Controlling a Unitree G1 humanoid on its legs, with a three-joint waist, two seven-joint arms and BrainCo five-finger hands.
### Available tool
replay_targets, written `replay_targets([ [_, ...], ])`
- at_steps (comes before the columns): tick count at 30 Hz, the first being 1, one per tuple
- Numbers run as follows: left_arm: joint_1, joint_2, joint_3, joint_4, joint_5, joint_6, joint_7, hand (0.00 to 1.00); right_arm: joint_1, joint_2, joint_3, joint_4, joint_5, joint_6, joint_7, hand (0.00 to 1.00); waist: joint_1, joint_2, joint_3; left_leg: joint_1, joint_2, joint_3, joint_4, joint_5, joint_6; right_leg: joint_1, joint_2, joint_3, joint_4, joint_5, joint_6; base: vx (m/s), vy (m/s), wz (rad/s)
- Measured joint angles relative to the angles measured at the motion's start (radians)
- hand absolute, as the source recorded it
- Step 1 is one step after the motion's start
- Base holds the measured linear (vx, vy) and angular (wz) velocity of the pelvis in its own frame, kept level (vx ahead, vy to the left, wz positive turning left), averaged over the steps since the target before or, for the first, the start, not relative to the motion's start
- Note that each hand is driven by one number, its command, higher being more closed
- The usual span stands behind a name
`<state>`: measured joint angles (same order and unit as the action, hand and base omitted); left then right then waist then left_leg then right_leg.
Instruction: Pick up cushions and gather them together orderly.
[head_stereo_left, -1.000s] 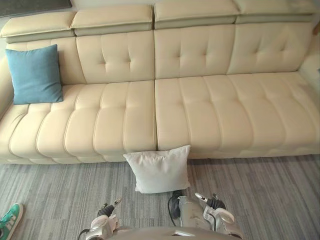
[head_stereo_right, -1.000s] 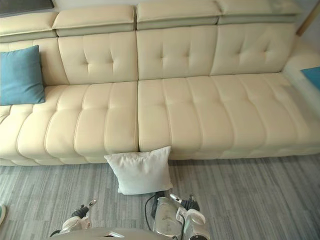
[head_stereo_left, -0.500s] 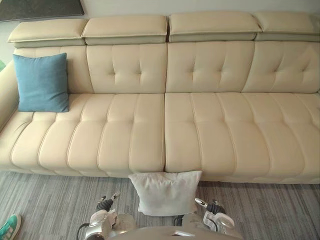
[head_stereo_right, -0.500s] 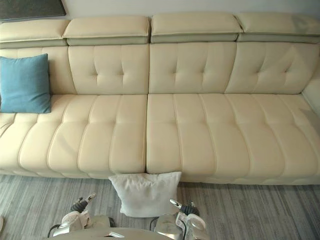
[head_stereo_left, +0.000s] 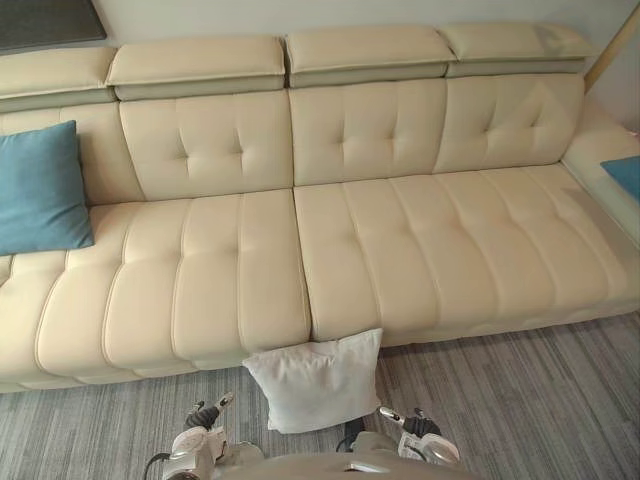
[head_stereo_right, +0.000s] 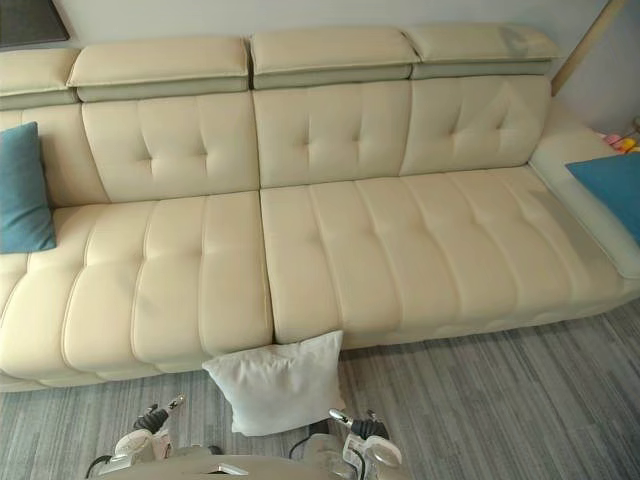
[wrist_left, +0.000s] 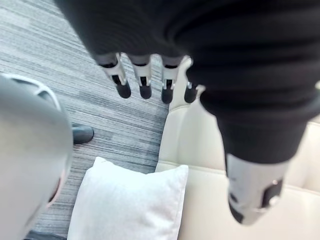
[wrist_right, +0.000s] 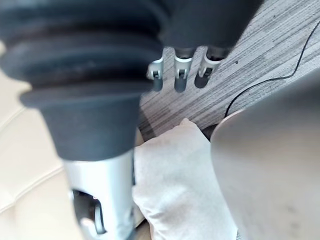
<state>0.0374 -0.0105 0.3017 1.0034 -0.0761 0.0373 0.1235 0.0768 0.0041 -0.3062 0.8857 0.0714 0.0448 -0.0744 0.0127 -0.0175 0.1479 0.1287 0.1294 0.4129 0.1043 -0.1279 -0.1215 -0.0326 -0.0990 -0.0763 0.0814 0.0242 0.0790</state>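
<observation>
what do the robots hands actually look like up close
Both hands are built alike. The left hand has slim silver fingers ending in rounded dark tips, a thicker silver thumb with a dark inset panel, and a black ribbed cover over its back and wrist. The right hand matches: silver fingers with dark tips, a silver thumb, and the same bulging black ribbed cover.

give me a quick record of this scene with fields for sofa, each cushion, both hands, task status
sofa: cream, tufted back
white cushion: on the grey floor, leaning on the sofa front
blue cushion: upright against the backrest, sofa's left end
second blue cushion: on the sofa's right-end section, partly cut off
left hand: open, holding nothing
right hand: open, holding nothing
task status: cushions apart, none picked up yet
</observation>
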Motion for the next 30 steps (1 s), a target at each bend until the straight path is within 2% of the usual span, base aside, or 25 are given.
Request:
replay_targets([
  [5,-0.012,0.006,-0.016,-0.009,-0.003,-0.001,0.003,0.00,-0.013,-0.015,0.064,-0.007,-0.017,0.002,-0.004,0.00,0.006,-0.009,0.007,-0.007,-0.010,0.018,0.002,-0.001,0.002,-0.019,-0.004,0.025,-0.007,0.011,-0.002,-0.07,0.026,-0.14],
  [6,-0.021,0.011,-0.031,-0.016,-0.008,-0.001,0.005,0.00,-0.033,-0.018,0.081,-0.018,-0.032,0.002,-0.005,0.00,0.015,-0.011,0.021,-0.027,-0.009,0.032,0.022,-0.007,0.007,-0.046,-0.005,0.041,0.006,0.014,-0.005,-0.10,0.033,-0.30],
  [8,-0.063,0.012,-0.056,-0.037,-0.040,-0.002,0.025,0.00,-0.088,-0.021,0.127,-0.079,-0.041,0.003,-0.029,0.00,0.010,-0.016,0.061,-0.128,0.008,0.037,0.132,-0.044,0.022,-0.128,-0.007,0.064,0.049,0.033,0.002,-0.14,0.023,-0.27],
  [10,-0.122,0.007,-0.098,-0.069,-0.082,-0.010,0.048,0.00,-0.173,-0.041,0.166,-0.162,-0.054,0.000,-0.048,0.00,0.008,-0.011,0.123,-0.273,0.046,0.041,0.295,-0.100,0.044,-0.247,0.000,0.089,0.111,0.044,0.001,-0.27,0.059,-0.28],
  [13,-0.198,0.010,-0.131,-0.122,-0.139,-0.025,0.071,0.00,-0.294,-0.091,0.212,-0.238,-0.084,-0.003,-0.078,0.00,0.005,-0.004,0.205,-0.400,0.098,0.057,0.458,-0.169,0.062,-0.370,0.019,0.124,0.201,0.046,0.005,-0.29,0.090,-0.33],
  [14,-0.225,0.014,-0.134,-0.135,-0.162,-0.034,0.076,0.00,-0.325,-0.115,0.224,-0.262,-0.109,-0.006,-0.085,0.00,0.000,-0.003,0.213,-0.466,0.110,0.057,0.510,-0.186,0.071,-0.438,0.019,0.127,0.243,0.043,0.005,-0.29,0.081,-0.23],
  [17,-0.293,0.036,-0.145,-0.149,-0.195,-0.040,0.092,0.00,-0.400,-0.151,0.226,-0.283,-0.118,-0.004,-0.091,0.00,-0.001,0.003,0.271,-0.560,0.135,0.052,0.602,-0.218,0.081,-0.540,0.016,0.128,0.328,0.032,0.001,-0.17,0.047,-0.06],
  [18,-0.315,0.047,-0.144,-0.158,-0.205,-0.041,0.092,0.00,-0.425,-0.162,0.227,-0.283,-0.118,-0.003,-0.099,0.00,-0.001,0.004,0.279,-0.613,0.142,0.048,0.633,-0.231,0.084,-0.595,0.015,0.127,0.358,0.024,-0.010,-0.20,0.051,-0.01],
  [19,-0.330,0.053,-0.144,-0.163,-0.207,-0.042,0.093,0.00,-0.442,-0.170,0.227,-0.283,-0.118,-0.002,-0.107,0.00,-0.001,0.006,0.284,-0.649,0.146,0.044,0.652,-0.234,0.086,-0.630,0.015,0.126,0.375,0.022,-0.012,-0.13,0.026,0.07],
  [21,-0.388,0.079,-0.140,-0.173,-0.239,-0.049,0.094,0.00,-0.519,-0.209,0.233,-0.284,-0.118,-0.001,-0.114,0.00,-0.001,0.016,0.335,-0.729,0.160,0.028,0.700,-0.236,0.090,-0.704,0.015,0.121,0.416,0.021,-0.014,-0.14,0.001,0.08],
  [23,-0.434,0.103,-0.117,-0.193,-0.262,-0.057,0.094,0.00,-0.596,-0.275,0.275,-0.307,-0.125,-0.001,-0.121,0.00,-0.001,0.021,0.364,-0.825,0.171,0.014,0.745,-0.237,0.093,-0.795,0.013,0.118,0.454,0.020,-0.016,-0.10,-0.017,0.06],
  [26,-0.516,0.149,-0.095,-0.207,-0.301,-0.069,0.111,0.00,-0.726,-0.368,0.296,-0.332,-0.197,-0.004,-0.132,0.00,0.000,0.024,0.407,-0.972,0.181,-0.004,0.795,-0.224,0.111,-0.940,0.009,0.111,0.517,0.020,-0.016,-0.06,-0.034,0.11],
  [28,-0.564,0.169,-0.078,-0.207,-0.316,-0.074,0.116,0.00,-0.797,-0.409,0.306,-0.331,-0.197,-0.005,-0.154,0.00,0.001,0.027,0.409,-1.072,0.184,-0.016,0.830,-0.209,0.120,-1.042,0.001,0.106,0.574,0.015,-0.011,-0.02,-0.030,0.18],
  [30,-0.581,0.178,-0.076,-0.208,-0.316,-0.079,0.118,0.00,-0.820,-0.413,0.306,-0.331,-0.196,-0.005,-0.157,0.00,0.002,0.027,0.409,-1.105,0.188,-0.025,0.845,-0.209,0.121,-1.073,0.001,0.101,0.591,0.013,-0.011,-0.01,-0.012,0.09],
])
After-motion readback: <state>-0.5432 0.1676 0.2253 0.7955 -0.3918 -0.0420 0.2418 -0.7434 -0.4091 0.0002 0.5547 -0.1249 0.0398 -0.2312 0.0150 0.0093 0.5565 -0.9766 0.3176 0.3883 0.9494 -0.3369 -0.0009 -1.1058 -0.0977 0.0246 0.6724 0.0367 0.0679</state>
